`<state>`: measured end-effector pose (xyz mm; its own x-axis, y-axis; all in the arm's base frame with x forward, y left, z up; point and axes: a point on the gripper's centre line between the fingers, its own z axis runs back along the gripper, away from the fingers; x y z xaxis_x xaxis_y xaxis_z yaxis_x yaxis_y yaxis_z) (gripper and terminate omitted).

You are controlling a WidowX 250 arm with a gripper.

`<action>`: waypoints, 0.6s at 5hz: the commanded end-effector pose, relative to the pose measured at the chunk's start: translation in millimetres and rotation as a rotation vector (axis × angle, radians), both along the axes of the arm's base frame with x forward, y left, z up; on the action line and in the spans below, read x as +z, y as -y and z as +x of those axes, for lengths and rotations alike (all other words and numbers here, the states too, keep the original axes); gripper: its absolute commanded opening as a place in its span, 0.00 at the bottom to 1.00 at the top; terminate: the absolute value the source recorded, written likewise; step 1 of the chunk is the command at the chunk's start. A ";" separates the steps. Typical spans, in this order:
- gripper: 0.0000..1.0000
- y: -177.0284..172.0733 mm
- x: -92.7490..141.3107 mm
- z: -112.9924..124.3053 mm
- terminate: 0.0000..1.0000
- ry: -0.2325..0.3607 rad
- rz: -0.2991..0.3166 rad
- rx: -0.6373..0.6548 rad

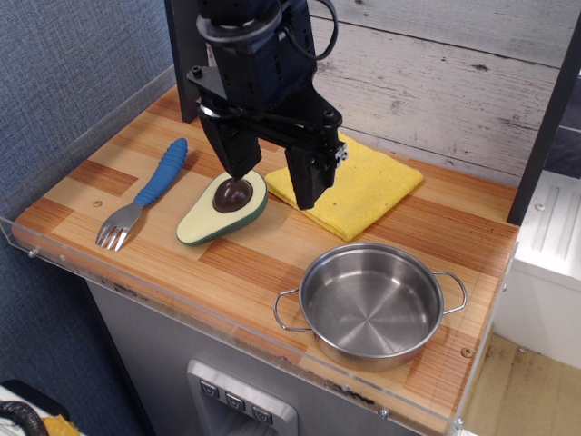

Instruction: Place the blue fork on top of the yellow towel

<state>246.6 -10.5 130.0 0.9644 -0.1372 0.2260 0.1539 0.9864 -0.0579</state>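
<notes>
The blue fork (148, 193) lies on the wooden table at the left, blue handle pointing back, silver tines toward the front edge. The yellow towel (363, 184) lies flat at the back centre-right, partly hidden by the arm. My gripper (272, 186) hangs open and empty above the table, one finger over the avocado half and the other finger (310, 182) over the towel's left corner. The gripper is to the right of the fork and apart from it.
An avocado half (222, 209) with a dark pit lies between fork and towel. A steel pot (372, 302) with two handles stands at the front right. A clear plastic rim (109, 272) runs along the table's front and left edges. A plank wall stands behind.
</notes>
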 end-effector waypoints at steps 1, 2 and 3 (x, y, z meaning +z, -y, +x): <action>1.00 0.0 0.0 0.0 0.00 0.000 0.000 0.000; 1.00 -33.2 -1.5 -7.6 0.00 0.010 -0.030 0.064; 1.00 -75.2 -2.1 -17.9 0.00 0.029 -0.056 0.147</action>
<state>228.2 66.9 119.7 0.9733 0.0264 0.2281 0.0026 0.9921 -0.1255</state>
